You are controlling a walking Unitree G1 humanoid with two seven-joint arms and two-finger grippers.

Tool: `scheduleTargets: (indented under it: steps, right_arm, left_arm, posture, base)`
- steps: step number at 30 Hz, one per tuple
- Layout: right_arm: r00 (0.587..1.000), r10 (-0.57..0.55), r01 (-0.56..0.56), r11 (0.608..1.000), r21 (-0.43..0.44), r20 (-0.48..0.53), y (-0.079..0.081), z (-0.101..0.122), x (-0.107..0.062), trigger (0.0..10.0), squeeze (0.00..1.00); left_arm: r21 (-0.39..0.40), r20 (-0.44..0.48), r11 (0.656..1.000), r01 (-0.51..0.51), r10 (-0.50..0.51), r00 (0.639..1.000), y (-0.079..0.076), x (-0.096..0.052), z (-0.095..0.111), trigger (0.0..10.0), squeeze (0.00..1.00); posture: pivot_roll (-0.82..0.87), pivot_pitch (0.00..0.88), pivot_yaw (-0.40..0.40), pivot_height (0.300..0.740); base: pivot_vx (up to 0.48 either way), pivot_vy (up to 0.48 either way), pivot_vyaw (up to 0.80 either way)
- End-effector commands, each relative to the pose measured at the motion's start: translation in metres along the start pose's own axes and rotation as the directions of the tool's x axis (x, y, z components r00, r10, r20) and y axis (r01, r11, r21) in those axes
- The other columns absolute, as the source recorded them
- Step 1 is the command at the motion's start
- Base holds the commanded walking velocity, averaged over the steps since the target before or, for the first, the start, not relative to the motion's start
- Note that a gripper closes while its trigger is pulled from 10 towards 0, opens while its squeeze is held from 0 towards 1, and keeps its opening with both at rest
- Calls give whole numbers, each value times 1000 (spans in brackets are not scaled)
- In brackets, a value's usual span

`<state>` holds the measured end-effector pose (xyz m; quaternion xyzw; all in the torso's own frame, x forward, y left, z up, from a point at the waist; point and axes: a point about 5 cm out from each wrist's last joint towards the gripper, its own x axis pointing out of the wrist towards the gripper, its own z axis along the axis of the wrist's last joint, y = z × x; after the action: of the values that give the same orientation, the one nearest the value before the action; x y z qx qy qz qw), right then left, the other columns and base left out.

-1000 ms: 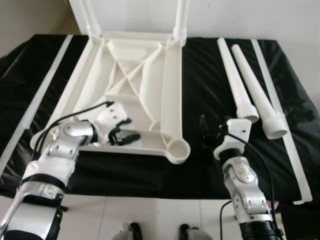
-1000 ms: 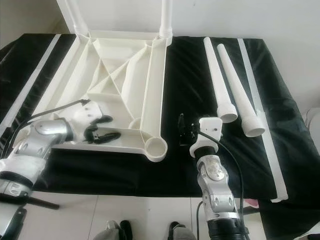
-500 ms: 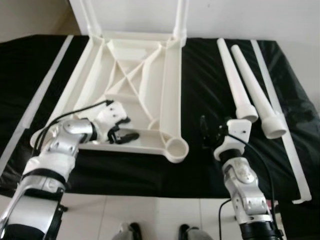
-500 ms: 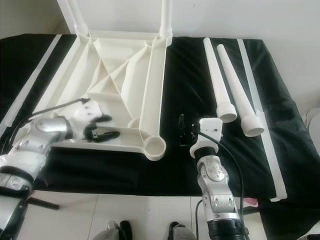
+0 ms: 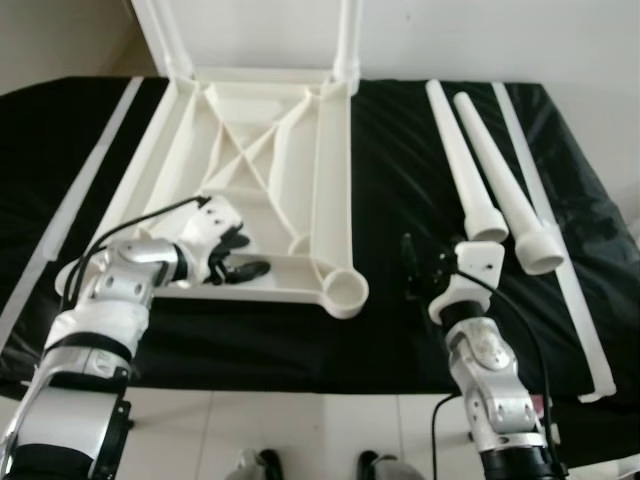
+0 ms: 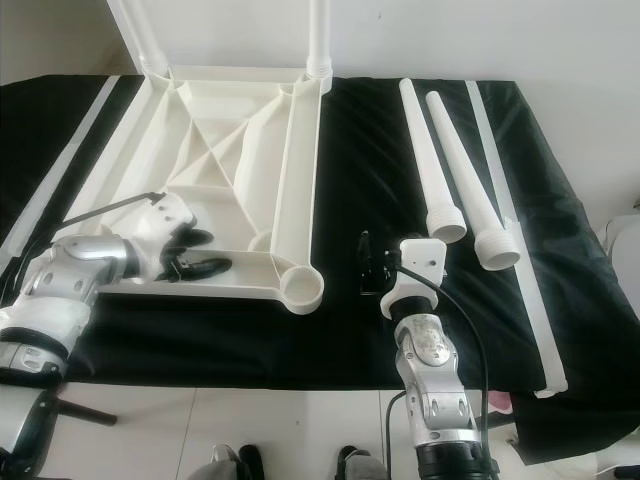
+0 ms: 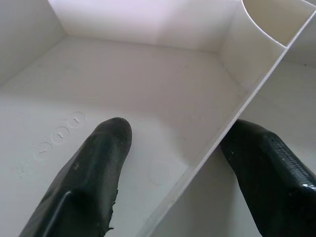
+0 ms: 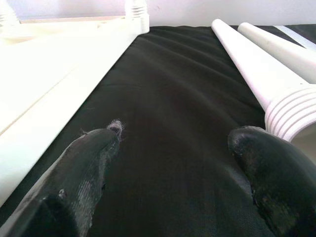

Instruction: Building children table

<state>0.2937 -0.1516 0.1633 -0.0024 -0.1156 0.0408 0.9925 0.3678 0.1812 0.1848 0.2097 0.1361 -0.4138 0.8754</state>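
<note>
The white plastic table top [image 5: 333, 150] lies upside down on black cloth. Two legs stand fitted in its far corners [image 5: 347, 40] [image 5: 160, 35]. The near right corner socket [image 5: 345, 288] is empty. Two loose white legs [image 5: 458, 160] [image 5: 503, 180] lie side by side to the right. My left gripper [image 5: 238, 264] reaches inside the table top's near part, open, with its fingers [image 7: 94, 163] on either side of a thin rib [image 7: 217, 138]. My right gripper [image 5: 420, 270] hovers open over the cloth between the table top and the threaded end of the nearer leg [image 8: 291, 116].
The black cloth [image 5: 400, 180] covers a low platform with white strips along its left [image 5: 85, 190] and right [image 5: 560, 250] sides. A white wall rises behind. The white floor [image 5: 320, 430] shows at the near edge, with a person's feet below.
The cloth with the table top and loose legs has shifted slightly left. My left forearm has swung a little, its fingers staying at the same rib. The right gripper holds its place.
</note>
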Motion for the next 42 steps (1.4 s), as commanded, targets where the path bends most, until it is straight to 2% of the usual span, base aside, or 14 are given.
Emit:
scheduleTargets:
  steps: [1,12,14,16,21,22,24,25,26,31,32,36,37,42]
  right_arm:
    - [1000,-2,2,1000,-2,-7,0,-2,-4,10000,0]
    - [1000,-5,5,1000,3,-9,2,-2,-4,10000,0]
    - [1000,-8,8,1000,5,-10,2,-3,-5,10000,0]
    - [1000,-10,10,1000,8,-12,3,-3,-6,10000,0]
    - [1000,-10,10,1000,10,-14,4,-4,-7,10000,0]
    - [1000,-9,10,1000,10,-15,4,-4,-7,10000,0]
    - [1000,-9,10,1000,10,-15,4,-4,-7,10000,0]
    - [1000,-9,9,1000,11,-15,5,-4,-7,10000,0]
    - [1000,-8,8,1000,11,-15,5,-4,-7,10000,0]
    - [1000,-3,4,1000,11,-15,6,-5,-7,10000,0]
    - [1000,-2,2,1000,11,-16,6,-5,-7,10000,0]
    - [1000,2,-1,1000,12,-16,7,-5,-7,10000,0]
    - [1000,6,-6,1000,12,-16,8,-6,-6,10000,0]
    - [1000,9,-9,1000,9,-18,7,-6,-6,10000,0]
  left_arm:
    - [-98,-115,943,-318,307,945,10,-5,-30,0,0]
    - [-226,-99,882,-413,401,911,-9,-1,-19,0,0]
    - [-247,-98,857,-451,441,892,-10,-1,-18,0,0]
    - [-287,-107,793,-537,531,841,-10,-4,-18,0,0]
    - [-320,-123,735,-598,593,796,-10,-8,-18,0,0]
    - [-315,-141,693,-649,642,754,-15,-12,-19,0,0]
    - [-315,-141,693,-649,642,754,-15,-12,-19,0,0]
    - [-292,-133,711,-640,632,763,-21,-11,-18,431,0]
    - [-272,-124,735,-621,613,780,-27,-8,-17,2902,0]
    - [-250,-82,811,-529,527,846,-44,-3,-14,4000,0]
    - [-244,-67,835,-494,493,867,-47,-2,-13,10000,0]
    - [-221,-31,893,-392,395,918,-53,0,-9,10000,0]
    - [-199,7,932,-304,312,950,-53,-3,-5,10000,1000]
    - [-119,28,965,-236,240,970,-52,-7,-1,10000,1000]
  posture:
    - [-84,214,46,740]
    - [-85,218,62,740]
    - [-85,220,63,740]
    - [-86,222,66,740]
    - [-86,223,66,740]
    - [-87,221,65,740]
    - [-87,221,65,740]
    - [-86,218,64,740]
    - [-84,216,63,740]
    - [-82,211,62,740]
    - [-80,207,61,740]
    - [-81,205,60,740]
    - [-79,200,58,740]
    - [-81,195,56,740]
  base:
    - [0,0,0]
    - [0,0,0]
    - [0,0,0]
    - [0,0,0]
    - [0,0,0]
    - [0,0,0]
    - [0,0,0]
    - [0,0,0]
    - [0,0,0]
    - [0,0,0]
    - [0,0,0]
    - [0,0,0]
    - [0,0,0]
    - [0,0,0]
